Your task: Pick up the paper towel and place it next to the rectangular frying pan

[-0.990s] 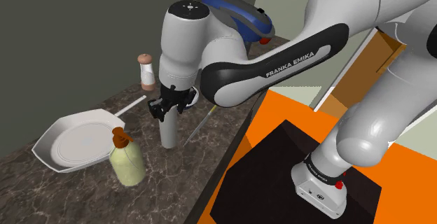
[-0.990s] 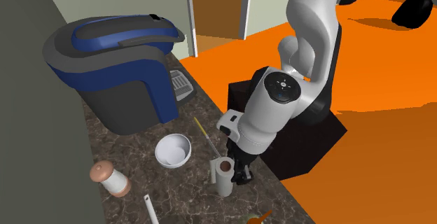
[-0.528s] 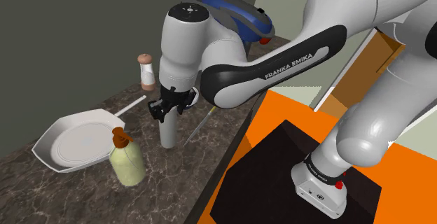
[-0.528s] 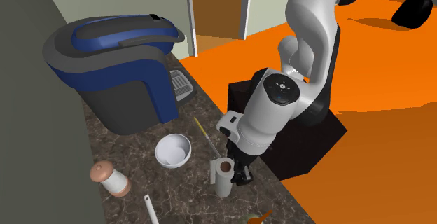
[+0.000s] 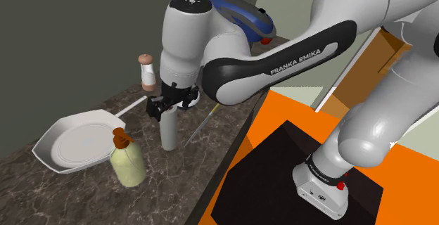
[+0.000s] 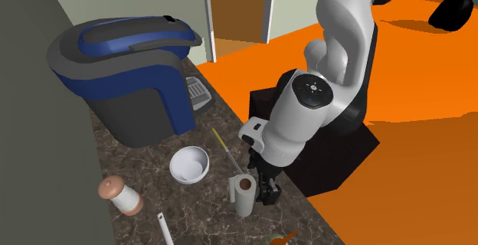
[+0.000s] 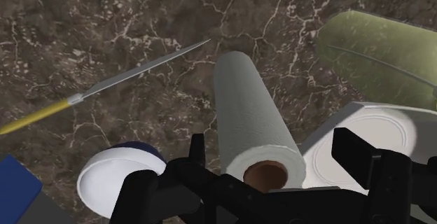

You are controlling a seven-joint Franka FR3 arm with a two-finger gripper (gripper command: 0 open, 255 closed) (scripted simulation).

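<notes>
Marbled dark table (image 5: 67,197), hemmed by a grey wall and an orange floor, carries the scene: a white paper towel (image 5: 168,131) stands upright near the table's front edge, its brown core facing up at the black end effector (image 5: 169,110) hanging straight above it. The wrist view has the fingers (image 7: 197,156) spread, one close by the roll's side and the other clear of it, so the roll sits between them without being pinched; the grasp looks about to be made, not done. Standing on end, the roll offers its round flanks to a downward approach, which likely explains the vertical wrist. The white pan (image 5: 74,146), handle pointing toward a shaker (image 5: 148,72), lies apart from the roll to the shoulder view's left, with a yellow-green bottle (image 5: 127,162) just beside its near rim and between the two. Bare table by the pan's handle seems the easier place to set the roll, since the bottle crowds the nearer side. A yellow-handled knife (image 7: 133,81) lies near the roll, with a white bowl (image 6: 189,164) and a blue-and-grey coffee machine (image 6: 130,67) beyond. The only legible writing is "FRANKA EMIKA" on the dark band of the arm (image 5: 188,44); bottle and machine show no readable label.
</notes>
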